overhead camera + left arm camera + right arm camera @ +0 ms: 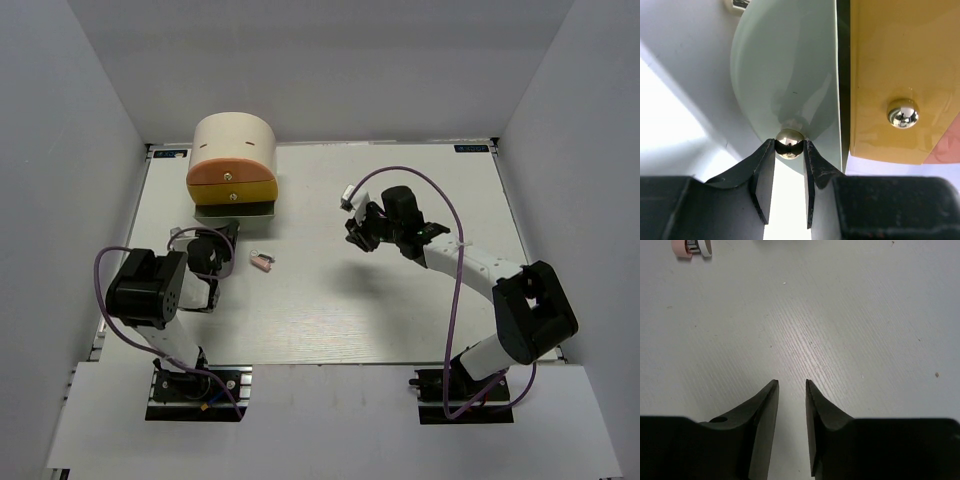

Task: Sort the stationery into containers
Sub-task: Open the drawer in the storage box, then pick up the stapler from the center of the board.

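At the left of the table, the left gripper (790,145) is closed on the small round knob (789,141) of a pale drawer (790,70), one fingertip on each side of the ball. The knob is polished metal, hard and probably slippery. The tips meet it at its widest part, so a skewed pull could let it pop out. The safer hold is a straight pinch behind the ball's middle, pulled in line with the drawer's travel.

The pale drawer looks like thin, stiff plastic and should be light. It has already come partly out. Beside it in the wrist view is the yellow drawer (890,60) with its own knob, and the orange drawer (222,174) sits above that. All three are stacked in the cream unit (233,135) at the far left. The unit is big but likely hollow, so a hard tug might drag the whole thing rather than open the drawer.

Just right of the left gripper lies the pink piece (262,263), the only stationery in view. It is tiny, light and flat on the table (400,310). It is best gripped across its short width, with the tips set low so it does not skid.

Well apart, toward the middle right, the right gripper (791,385) hangs over bare table. Its fingers have a narrow gap between them and hold nothing.
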`<control>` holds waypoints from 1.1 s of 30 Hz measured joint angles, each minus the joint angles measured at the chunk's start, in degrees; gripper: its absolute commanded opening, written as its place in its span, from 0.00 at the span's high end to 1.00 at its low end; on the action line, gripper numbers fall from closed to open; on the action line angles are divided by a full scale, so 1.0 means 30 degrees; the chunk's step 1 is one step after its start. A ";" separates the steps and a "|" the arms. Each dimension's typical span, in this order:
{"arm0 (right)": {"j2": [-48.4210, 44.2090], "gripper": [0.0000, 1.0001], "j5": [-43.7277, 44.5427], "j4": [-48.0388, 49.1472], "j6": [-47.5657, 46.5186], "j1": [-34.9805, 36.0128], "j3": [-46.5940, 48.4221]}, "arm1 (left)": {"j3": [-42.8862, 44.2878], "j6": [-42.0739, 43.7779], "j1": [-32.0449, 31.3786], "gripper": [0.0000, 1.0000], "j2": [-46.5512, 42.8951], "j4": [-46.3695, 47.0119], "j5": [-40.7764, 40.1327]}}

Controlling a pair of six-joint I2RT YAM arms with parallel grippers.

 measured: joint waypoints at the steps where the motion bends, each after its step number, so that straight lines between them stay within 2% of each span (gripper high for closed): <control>1: 0.0029 0.59 -0.0153 -0.0022 -0.0022 0.0000 0.0000 | -0.0160 0.0007 0.0000 0.70 -0.0168 -0.0066 0.0000; 2: 0.0066 0.54 -0.0357 -0.0073 -0.0058 0.0000 0.0000 | -0.0248 0.0007 0.0000 0.63 -0.0328 -0.0168 0.0007; 3: 0.0102 0.41 -0.0546 -0.0153 -0.0095 0.0000 0.0007 | -0.0299 0.0000 0.0000 0.58 -0.0452 -0.0299 0.0044; 6: 0.0233 0.21 -0.1727 -0.0845 -0.0525 0.0000 0.0146 | -0.0321 0.0044 0.0051 0.44 -0.0590 -0.0641 0.0342; 7: 0.0270 0.10 -0.2273 -0.1180 -0.0765 0.0000 0.0211 | -0.0321 0.0000 0.0051 0.38 -0.0605 -0.0860 0.0466; 8: 0.0277 0.10 -0.2885 -0.1472 -0.0991 0.0000 0.0240 | -0.0321 0.0073 0.0051 0.30 -0.0641 -0.1107 0.0546; 12: 0.0313 0.10 -0.5566 -0.2237 -0.2193 0.0168 0.0393 | -0.0306 0.0488 0.0051 0.22 -0.1494 -0.2565 0.1035; 15: 0.0721 0.10 -0.7271 -0.2448 -0.3126 0.0663 0.0925 | -0.0109 0.1632 0.0051 0.20 -0.3177 -0.4758 0.1370; 19: 0.2280 0.24 -0.8349 -0.2492 -0.3840 0.1668 0.2339 | 0.1566 0.4357 0.0029 0.20 -0.6105 -0.9704 0.1508; 20: 0.2885 0.31 -0.8437 -0.2397 -0.3934 0.1974 0.2812 | 0.2047 0.5122 0.0029 0.20 -0.6987 -1.1103 0.1501; 23: 0.4495 0.44 -0.8386 -0.2317 -0.3869 0.2769 0.4095 | 0.2608 0.6768 0.0015 0.20 -0.9355 -1.4520 0.1392; 29: 0.7184 0.43 -0.7016 -0.1916 -0.3111 0.4379 0.6543 | 0.2579 0.8677 0.0015 0.19 -1.3697 -2.1485 0.1246; 32: 0.8109 0.50 -0.6033 -0.1413 -0.2528 0.5078 0.7395 | 0.2375 0.9020 0.0015 0.19 -1.5628 -2.4217 0.1224; 33: 0.8364 0.59 -0.5668 -0.1231 -0.2353 0.5297 0.7614 | 0.2215 0.9114 0.0015 0.19 -1.6422 -2.5055 0.1173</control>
